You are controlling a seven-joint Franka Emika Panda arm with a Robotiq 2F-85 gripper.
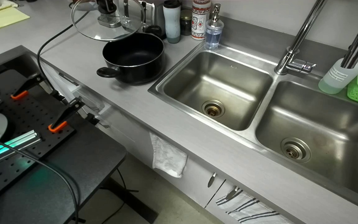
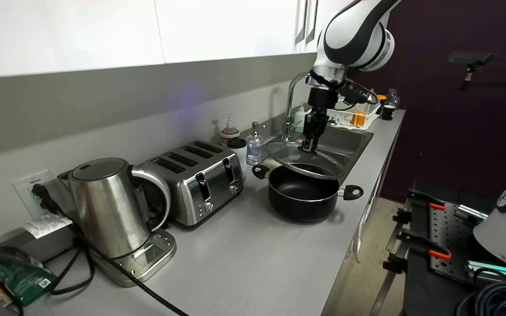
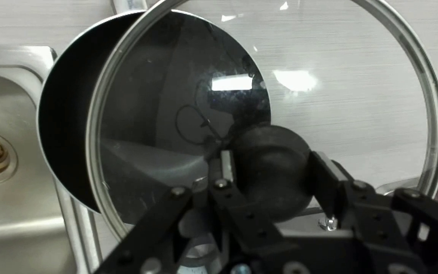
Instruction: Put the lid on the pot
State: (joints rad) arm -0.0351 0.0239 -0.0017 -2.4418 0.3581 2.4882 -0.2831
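The glass lid (image 2: 286,154) with its metal rim hangs above the black pot (image 2: 303,204), and my gripper (image 2: 309,147) is shut on its dark knob (image 3: 274,152). In the wrist view both fingers (image 3: 227,167) press on opposite sides of that knob. The lid (image 3: 430,95) looks offset from the pot (image 3: 65,114) there, covering only part of its opening. An exterior view shows the lid (image 1: 95,38) raised past the far-left side of the pot (image 1: 138,71). It appears tilted. The pot stands on the counter, its opening facing up.
A steel double sink (image 1: 179,104) lies beside the pot. A toaster (image 2: 209,184), a kettle (image 2: 103,206), a tumbler (image 1: 172,23) and a soap dispenser (image 1: 213,32) stand along the wall. A black cable (image 1: 54,35) crosses the counter.
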